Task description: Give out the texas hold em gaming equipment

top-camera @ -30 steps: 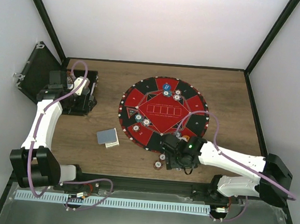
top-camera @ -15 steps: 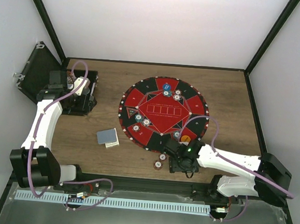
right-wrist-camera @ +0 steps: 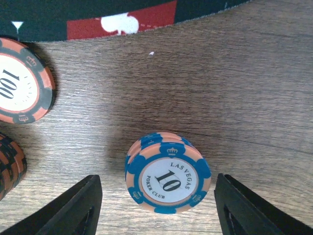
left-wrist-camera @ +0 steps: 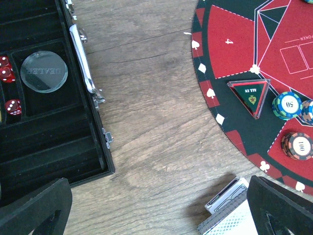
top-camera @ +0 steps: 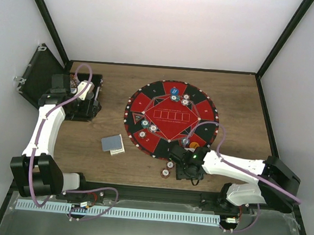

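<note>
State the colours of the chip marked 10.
The chip marked 10 has blue and peach-orange edge blocks around a white centre, clearest in the right wrist view.

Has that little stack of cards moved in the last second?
No. The card stack lies where it was, just left of the round mat.

matt wood-grain table (right-wrist-camera: 254, 73), smooth glossy plastic-looking chip (right-wrist-camera: 167, 178) at 6 o'clock, my fingers (right-wrist-camera: 73, 208) dull black plastic, mat (left-wrist-camera: 230, 44) looks like matt felt, case (left-wrist-camera: 54, 147) lined fuzzy black with shiny metal trim
</note>
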Motion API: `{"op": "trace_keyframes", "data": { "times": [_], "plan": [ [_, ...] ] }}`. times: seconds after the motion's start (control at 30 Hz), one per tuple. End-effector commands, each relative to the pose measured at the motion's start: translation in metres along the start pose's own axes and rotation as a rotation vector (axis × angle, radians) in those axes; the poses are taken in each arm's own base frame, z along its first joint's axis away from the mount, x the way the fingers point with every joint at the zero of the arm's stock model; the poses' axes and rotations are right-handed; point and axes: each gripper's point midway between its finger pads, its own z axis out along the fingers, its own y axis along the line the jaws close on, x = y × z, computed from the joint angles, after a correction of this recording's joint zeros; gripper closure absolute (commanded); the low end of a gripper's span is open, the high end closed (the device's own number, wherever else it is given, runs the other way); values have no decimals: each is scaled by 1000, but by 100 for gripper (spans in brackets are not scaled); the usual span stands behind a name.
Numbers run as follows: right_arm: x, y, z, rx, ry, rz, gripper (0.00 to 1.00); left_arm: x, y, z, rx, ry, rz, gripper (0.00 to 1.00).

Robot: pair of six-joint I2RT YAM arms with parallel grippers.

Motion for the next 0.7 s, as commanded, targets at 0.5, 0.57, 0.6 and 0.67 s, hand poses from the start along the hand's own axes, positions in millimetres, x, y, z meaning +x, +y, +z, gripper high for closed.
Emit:
{"op": "trace_keyframes", "data": {
  "times": [0.5,0.57,0.6,0.67],
  "plan": [
    [-6,-2,6,26,-23,34,54,-5,0,-9,-11,-29,24,0],
    [-6,-3,6,24,-24,35,56,-5,1,-9,-13,-27,23,0],
    [-6,-3,6,24,-24,35,57,-5,1,-9,-14,-28,25,0],
    [-6,-3,6,27,-24,38,61,-5,0,-9,-13,-29,25,0]
  ]
}}
